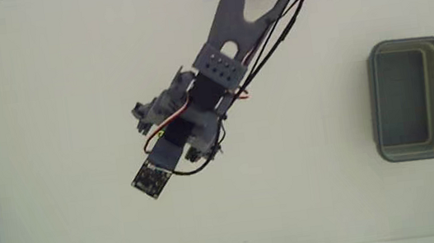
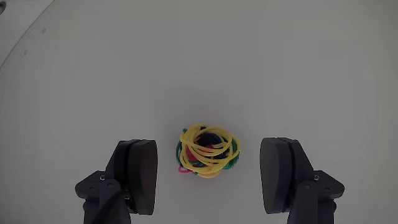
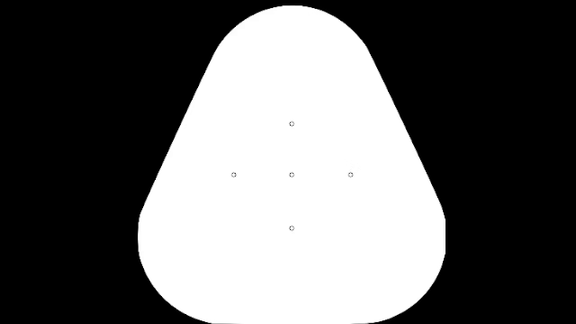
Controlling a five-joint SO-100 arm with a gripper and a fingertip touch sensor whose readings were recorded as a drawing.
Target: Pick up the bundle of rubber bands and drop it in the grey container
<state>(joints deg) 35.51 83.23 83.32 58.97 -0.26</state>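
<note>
In the wrist view the gripper comes in from the near edge, fingers spread wide, and the bundle of rubber bands sits on the white table right between them, clear gaps on both sides, touching neither. Beyond it, bare white surface runs to the far edge. In the fixed view the arm reaches down over the middle, hiding the bundle, and the grey container stands well apart by the right edge
</note>
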